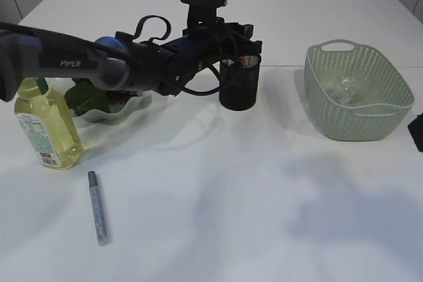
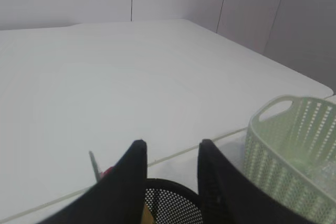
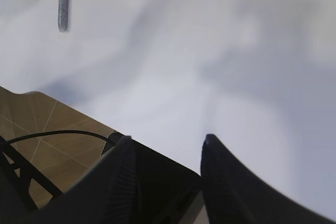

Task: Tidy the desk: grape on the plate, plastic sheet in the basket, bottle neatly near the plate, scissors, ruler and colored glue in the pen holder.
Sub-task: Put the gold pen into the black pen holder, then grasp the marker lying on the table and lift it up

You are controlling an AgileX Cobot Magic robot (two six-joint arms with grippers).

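My tabletop (image 1: pixel 218 183) is white and spreads under everything. At three o'clock sits the green basket (image 1: pixel 359 90), with the crumpled plastic sheet (image 1: pixel 344 88) inside. My left arm (image 1: pixel 79 64) stretches across from nine o'clock to the black pen holder (image 1: pixel 238 87) near twelve; my left gripper (image 2: pixel 170 153) hovers just above its mesh rim, jaws parted and empty. At nine o'clock the bottle (image 1: pixel 47 123) of yellow liquid stands upright beside the plate (image 1: pixel 112 107) carrying the grape. The glue stick (image 1: pixel 98 206) lies flat at seven o'clock. My right gripper (image 3: pixel 168 150) hangs over the tabletop's edge, jaws apart, holding nothing.
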